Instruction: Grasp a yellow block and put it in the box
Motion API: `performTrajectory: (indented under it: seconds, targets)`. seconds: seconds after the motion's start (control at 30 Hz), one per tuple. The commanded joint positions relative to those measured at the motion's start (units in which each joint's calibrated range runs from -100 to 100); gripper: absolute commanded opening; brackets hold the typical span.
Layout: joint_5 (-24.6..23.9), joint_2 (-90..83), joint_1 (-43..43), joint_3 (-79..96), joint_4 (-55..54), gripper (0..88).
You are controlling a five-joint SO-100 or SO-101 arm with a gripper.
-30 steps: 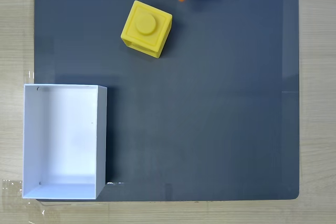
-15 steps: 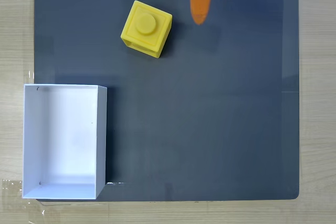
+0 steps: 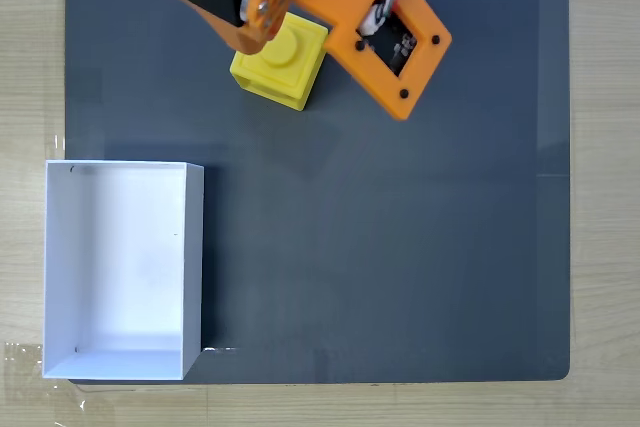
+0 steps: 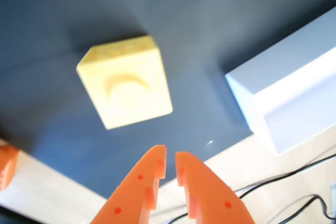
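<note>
In the wrist view the gripper (image 4: 170,163) has its jaws nearly touching, holding nothing; the block (image 4: 126,81) sits on the mat just ahead of the tips, slightly left; the box (image 4: 294,98) lies off right.

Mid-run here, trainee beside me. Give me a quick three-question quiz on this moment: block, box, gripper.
1. True or false: the block sits inside the box.
2. In the wrist view, the gripper fingers are: A) spread wide around the block, B) almost together with a thin gap, clear of the block, C) clamped on the box wall.
3. What surface does the block rest on?

Key
1. False: it lies on the mat, apart from the box.
2. B.
3. The dark grey mat.
</note>
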Motion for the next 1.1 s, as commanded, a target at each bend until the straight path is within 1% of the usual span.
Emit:
performTrajectory:
  seconds: [0.0, 0.17, 0.3, 0.43, 0.53, 0.77, 0.93, 1.07]
  targets:
    - [3.38, 2.53, 2.16, -5.03, 4.41, 7.3]
    - [6.58, 5.07, 6.03, -5.93, 4.24, 22.5]
    - [9.20, 6.43, 7.38, -5.03, 4.24, 34.7]
    - [11.04, 9.56, 7.04, -5.03, 4.32, 41.5]
    - [11.41, 12.11, 6.96, -5.03, 4.41, 43.6]
    - [10.73, 14.90, 7.21, -5.21, 4.41, 43.7]
    - [6.90, 13.21, 6.71, -4.75, 4.50, 43.7]
    - [7.21, 10.24, 4.77, 0.94, 4.50, 43.7]
